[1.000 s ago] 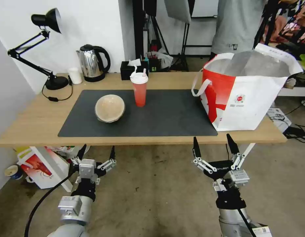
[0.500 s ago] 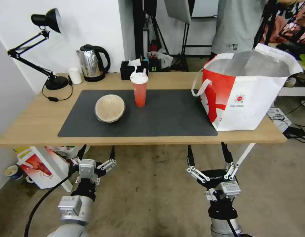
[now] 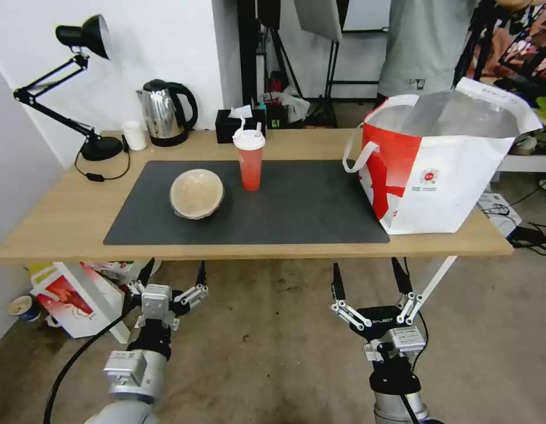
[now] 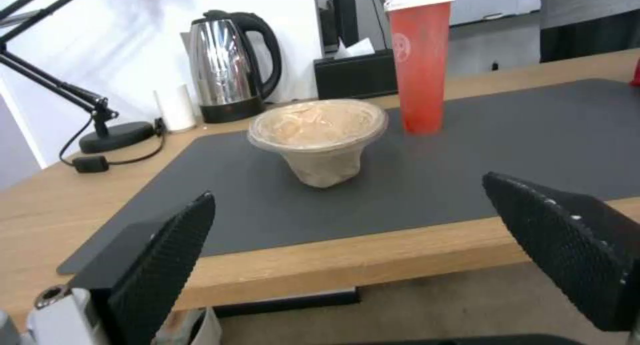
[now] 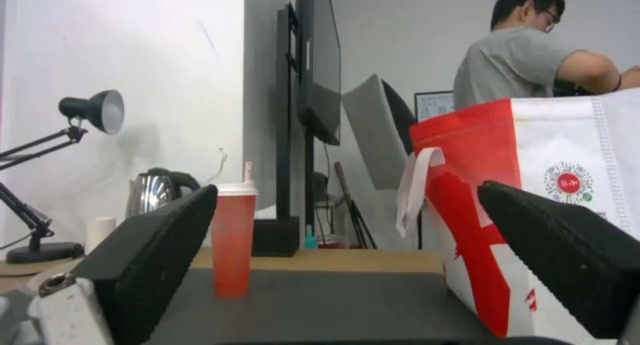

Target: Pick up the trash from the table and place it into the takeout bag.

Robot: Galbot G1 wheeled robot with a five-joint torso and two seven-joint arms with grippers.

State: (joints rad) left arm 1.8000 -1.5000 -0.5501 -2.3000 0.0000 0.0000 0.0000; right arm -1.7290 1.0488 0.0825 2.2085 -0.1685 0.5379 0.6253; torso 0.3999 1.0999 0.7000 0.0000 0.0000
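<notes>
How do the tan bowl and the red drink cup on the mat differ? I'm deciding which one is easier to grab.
The tan bowl is wide, squat and open-topped; the red drink cup is tall, narrow and closed by a white lid with straws. The bowl sits nearer the table's front edge, the cup farther back. The bowl is pale tan, the cup translucent red. Both stand upright on the dark mat, untouched.

Tan bowl (image 3: pixel 197 193) and red lidded cup (image 3: pixel 250 160) upright on grey-matted table (image 3: pixel 55 224); open red-and-white takeout bag (image 3: pixel 437 165) at right end.

The right gripper (image 3: pixel 369 280) is moving down and back, away from the worktop (image 3: pixel 60 221) edge. It is sliding a little toward the left too.
</notes>
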